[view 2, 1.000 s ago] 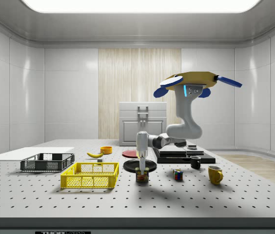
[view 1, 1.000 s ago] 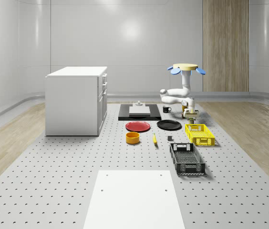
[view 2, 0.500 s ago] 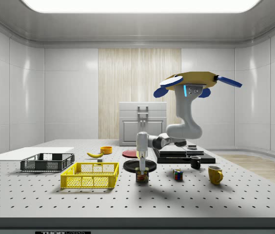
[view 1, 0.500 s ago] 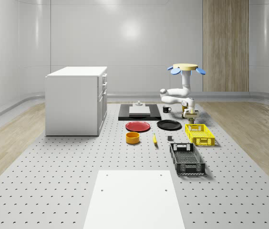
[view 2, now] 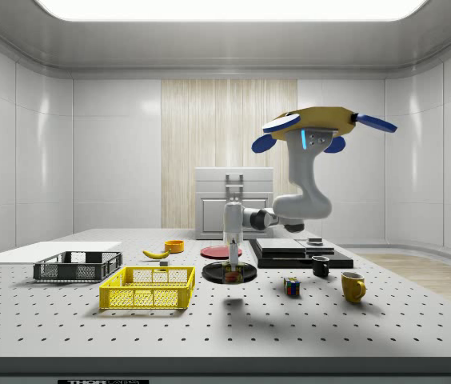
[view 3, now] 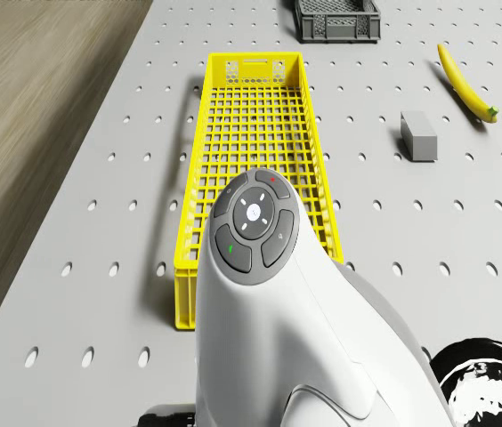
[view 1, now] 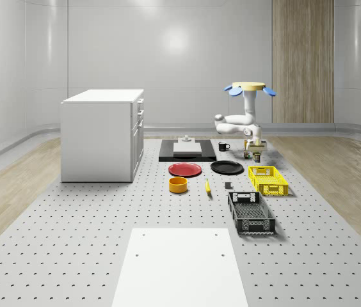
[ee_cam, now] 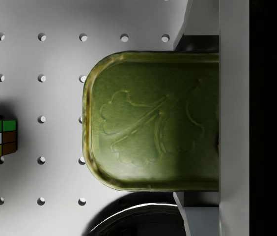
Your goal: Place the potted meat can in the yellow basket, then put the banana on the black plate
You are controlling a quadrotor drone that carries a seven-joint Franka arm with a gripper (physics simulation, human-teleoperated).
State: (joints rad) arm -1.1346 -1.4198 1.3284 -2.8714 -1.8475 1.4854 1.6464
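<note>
So your gripper (view 2: 233, 272) pinches the potted meat can (ee_cam: 153, 120), lifted off the table (view 2: 329, 328) beside the yellow basket (view 2: 149, 288); basket, banana (view 2: 156, 254) and black plate (view 1: 226, 167) remain.

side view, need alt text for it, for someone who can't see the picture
A hovering quadrotor drone holds its white arm's gripper shut on a small potted meat can, lifted off the perforated grey table. A yellow mesh basket sits toward the side view's left, a round black plate just behind the can.
</note>
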